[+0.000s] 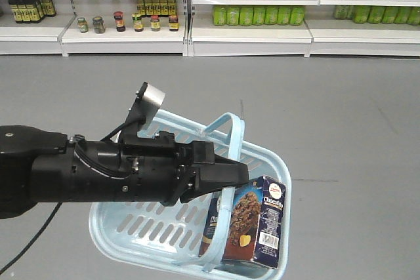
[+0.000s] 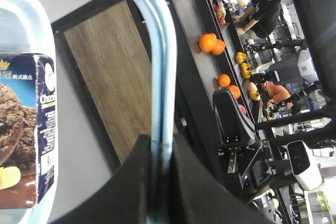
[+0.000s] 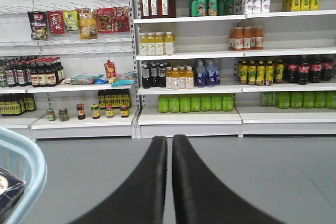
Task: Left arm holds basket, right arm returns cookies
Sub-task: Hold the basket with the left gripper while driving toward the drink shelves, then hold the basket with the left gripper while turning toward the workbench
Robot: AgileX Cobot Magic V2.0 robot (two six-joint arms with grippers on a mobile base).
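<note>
SUPERMARKET AISLE: The left arm reaches in from 9 o'clock in the front view. Its left pincer is clamped on 1 hoop handle of the light blue basket, which hangs above the grey floor. The left wrist view shows that handle running straight up between the 2 dark fingers, gripped on both sides.

The box of cookies stands upright inside the basket, in the corner at 5 o'clock from the left pincer. It is just below the fingertips and apart from them. Its chocolate-cookie picture faces the front camera and its barcode side is turned toward 3 o'clock. A second dark packet stands just beside it at 9 o'clock.

In the right wrist view the right pincer points down the aisle. Its 2 fingers are drawn together with only a thin slit between them, and they hold nothing. The basket's rim curves in at 9 o'clock from this pincer, with a dark corner of the box just inside it, well apart from the fingers.

White shelves of bottles and jars line the far wall at 12 o'clock.
</note>
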